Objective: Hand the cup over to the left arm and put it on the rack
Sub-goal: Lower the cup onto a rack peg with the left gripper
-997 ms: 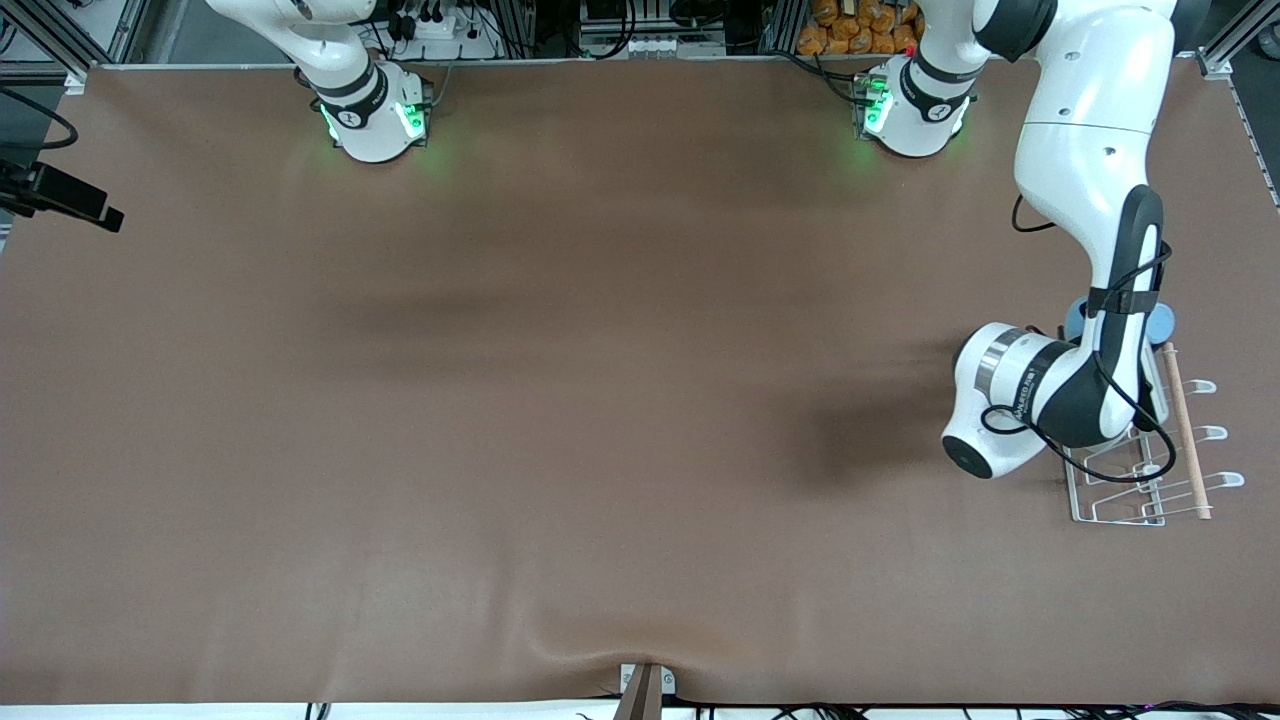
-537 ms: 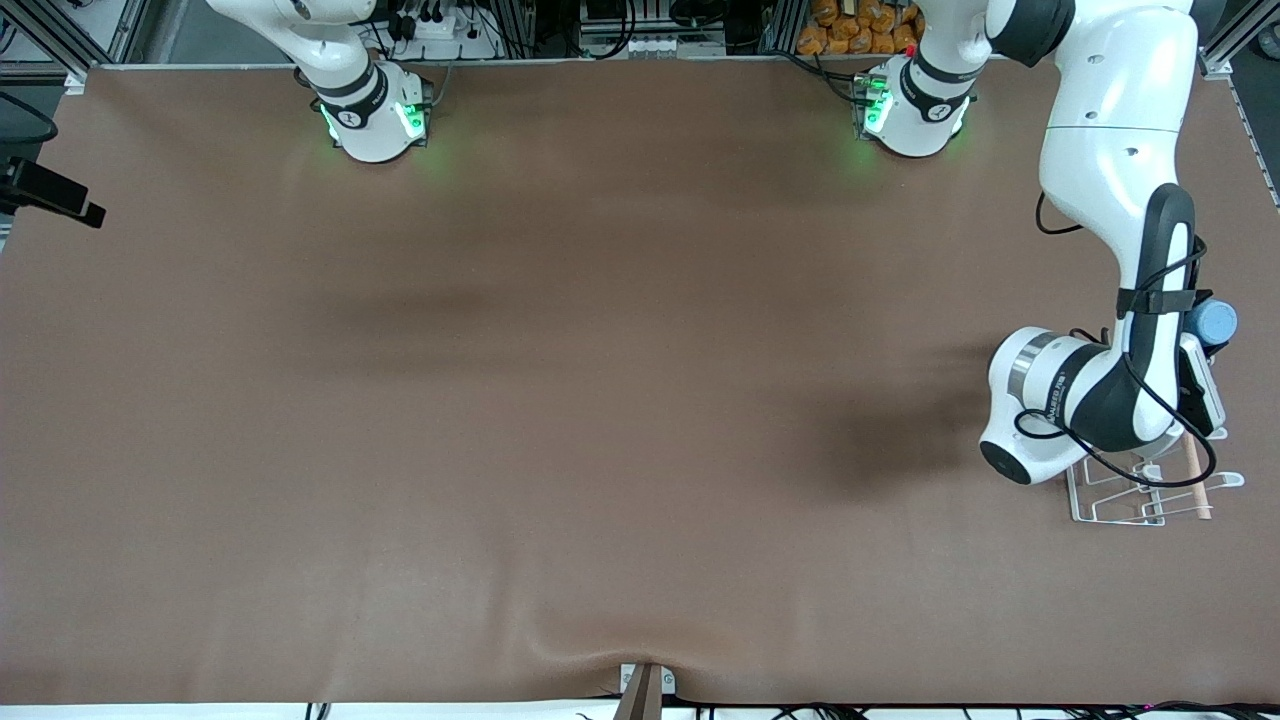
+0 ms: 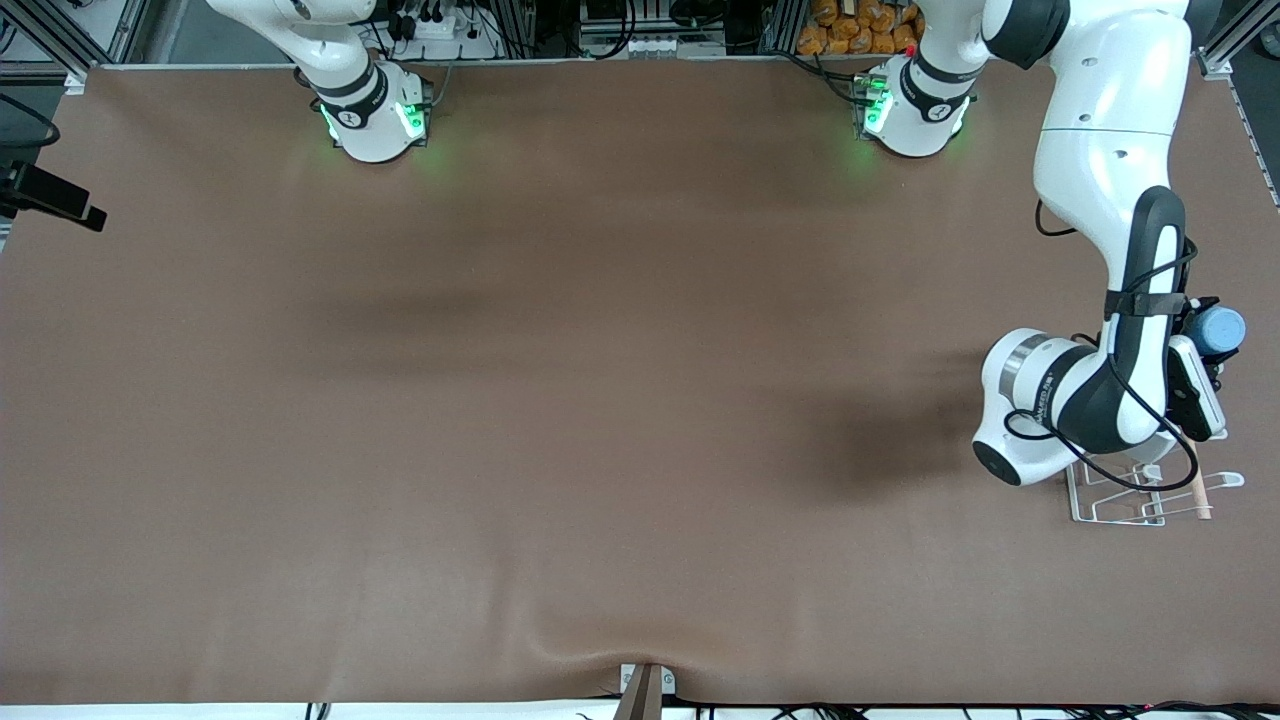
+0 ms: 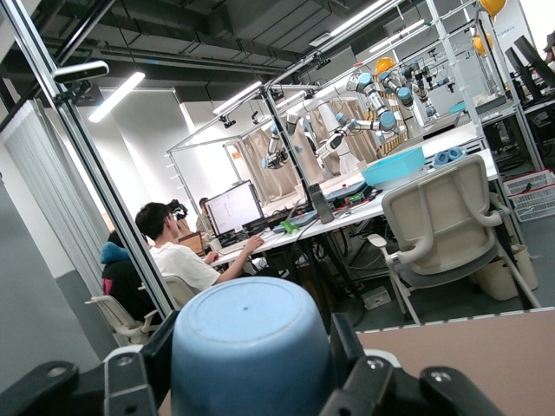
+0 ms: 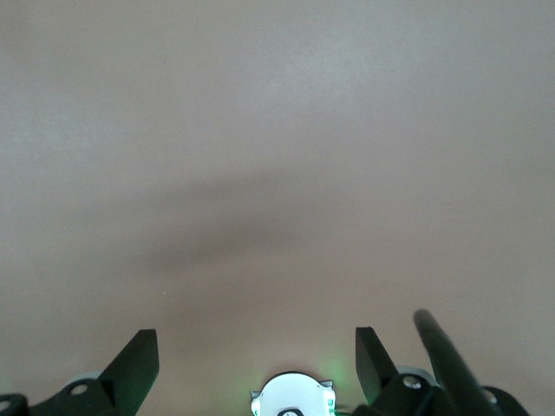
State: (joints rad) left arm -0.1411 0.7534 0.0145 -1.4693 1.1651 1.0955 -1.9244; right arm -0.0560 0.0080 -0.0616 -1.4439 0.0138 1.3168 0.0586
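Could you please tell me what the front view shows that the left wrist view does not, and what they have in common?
Only the front view shows the rack at the left arm's end of the table, with the left arm above it, and both arm bases. Only the left wrist view shows the cup's flat blue base close up and the lab, with desks, chairs and people past the table's edge. Both show the left gripper shut on the cup, held upside down near the rack, and some brown table.

Colours at the left gripper (image 4: 251, 381)
Cup (image 3: 1220, 328) between its black fingers (image 4: 130, 381): plain light blue. Rack (image 3: 1110, 505) below: white wire, light wooden rod (image 3: 1197, 478). Table (image 3: 560, 400): plain brown.
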